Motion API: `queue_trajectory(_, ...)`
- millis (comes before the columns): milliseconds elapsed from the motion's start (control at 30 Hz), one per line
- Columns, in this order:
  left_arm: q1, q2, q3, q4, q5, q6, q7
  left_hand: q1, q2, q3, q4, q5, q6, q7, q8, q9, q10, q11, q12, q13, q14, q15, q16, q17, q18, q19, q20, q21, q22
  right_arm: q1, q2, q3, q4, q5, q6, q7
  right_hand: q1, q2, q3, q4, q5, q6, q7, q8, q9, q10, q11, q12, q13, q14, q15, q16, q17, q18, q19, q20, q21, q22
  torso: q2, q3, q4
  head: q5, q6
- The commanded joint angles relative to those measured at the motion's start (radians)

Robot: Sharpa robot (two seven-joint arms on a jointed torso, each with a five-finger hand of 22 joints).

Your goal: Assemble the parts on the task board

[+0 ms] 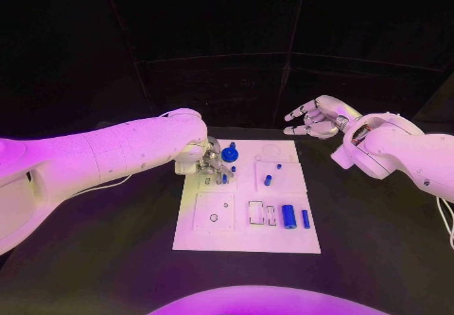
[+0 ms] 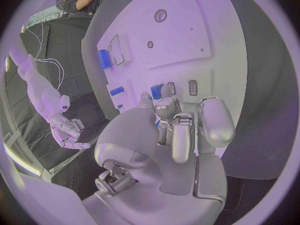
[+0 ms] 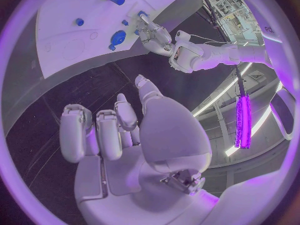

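The left robot hand point(image 1: 201, 159) is above the far left corner of the task board point(image 1: 241, 241), fingers bunched over a cluster of small blue parts. In the left wrist view its fingertips point(image 2: 164, 106) are at a small blue piece point(image 2: 156, 91), though whether it's pinched between them, and how firm any grip is, I can't tell. Just beside the hand stands the round blue knob point(image 1: 230, 154), upright on the board.

Over on the other side, the right robot hand point(image 1: 315, 117) hangs above the desk point(image 1: 378, 230) beyond the board's far right corner, fingers loosely spread, holding nothing. It's well apart from any part.

Nearer the robot, a blue cylinder point(image 1: 288, 216) and a thinner blue pin point(image 1: 306, 218) lie side by side close to the board's right edge. A short blue peg point(image 1: 268, 180) sits mid-board.

These pieces look like hard, light plastic: stiff, smooth, likely a bit slippery against metal fingertips. The lying cylinders will probably roll if nudged, so a pinch across the middle of the body seems the safe hold. The knob looks best taken by its rim from above. Small pegs leave little to grip, so expect fingertip work only, and a tilted peg could jam at its hole.
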Motion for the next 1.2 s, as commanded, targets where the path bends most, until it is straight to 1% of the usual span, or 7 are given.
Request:
queue_trajectory(33,0.001,0.001,0.000,0.000,-0.012,0.014,-0.004,0.012,0.002,0.001,-0.006,-0.001,-0.008,-0.002,0.004,0.001,-0.007,-0.001,0.005,0.000,0.099,0.001,0.003,0.263,-0.015,-0.004,0.005,0.006,0.001,0.002,0.002,0.001,0.000,-0.003,0.008,0.002,0.010,-0.001,-0.007,0.000,0.005,0.006,0.001,0.006,0.000,0.000,-0.007,0.002,0.001,0.061,-0.006,-0.003,0.059,0.004,-0.006,0.001,-0.002,0.063,0.000,0.0007,0.0000,-0.001,-0.001)
queue_trajectory(367,0.001,0.006,0.000,-0.003,-0.013,0.009,0.003,0.023,0.001,0.010,-0.018,-0.001,-0.015,-0.001,0.007,0.007,-0.010,0.000,0.003,-0.004,0.099,0.001,0.003,0.263,-0.014,-0.005,0.006,0.006,0.002,0.002,0.006,0.001,-0.004,-0.003,0.014,0.000,0.011,0.001,-0.007,0.000,0.008,0.006,0.001,0.006,0.000,0.001,-0.007,0.003,0.002,0.061,-0.006,-0.002,0.060,0.004,-0.006,0.001,-0.002,0.064,0.000,0.0006,0.0001,0.000,-0.002)
queue_trajectory(533,0.001,0.008,0.000,-0.005,-0.013,0.008,0.003,0.026,0.000,0.017,-0.024,-0.001,-0.032,0.004,0.000,0.007,-0.014,0.004,0.001,-0.007,0.099,0.004,0.003,0.263,-0.014,-0.007,0.007,0.006,0.001,0.002,0.007,0.001,-0.004,-0.003,0.016,0.000,0.011,0.001,-0.008,0.001,0.008,0.006,0.001,0.006,0.000,0.001,-0.007,0.003,0.001,0.061,-0.006,-0.003,0.060,0.004,-0.006,0.001,-0.002,0.063,0.000,0.0005,-0.0008,0.000,-0.003)
queue_trajectory(800,0.000,0.010,0.000,-0.005,-0.013,0.007,0.004,0.025,-0.001,0.020,-0.026,-0.001,-0.040,0.007,-0.006,0.006,-0.013,0.006,0.005,-0.002,0.099,0.006,0.003,0.263,-0.015,-0.007,0.009,0.006,0.003,0.002,0.010,0.001,-0.007,-0.003,0.020,-0.001,0.011,0.001,-0.008,0.001,0.008,0.006,0.001,0.006,0.000,0.001,-0.007,0.003,0.001,0.061,-0.006,-0.003,0.060,0.004,-0.006,0.001,-0.002,0.063,0.000,0.0007,0.0005,-0.001,-0.003)
queue_trajectory(1200,0.000,0.011,0.000,-0.006,-0.013,0.012,0.004,0.025,-0.002,0.024,-0.028,-0.001,-0.049,0.011,-0.013,0.003,-0.016,0.009,0.005,-0.003,0.099,0.008,0.003,0.263,-0.015,-0.008,0.011,0.006,0.003,0.002,0.013,0.001,-0.010,-0.003,0.027,-0.004,0.007,0.003,-0.010,0.004,0.009,0.005,0.002,0.006,0.000,0.003,-0.006,0.005,0.003,0.061,-0.006,-0.002,0.060,0.004,-0.006,0.001,-0.003,0.063,0.001,0.0002,-0.0006,0.000,-0.004)
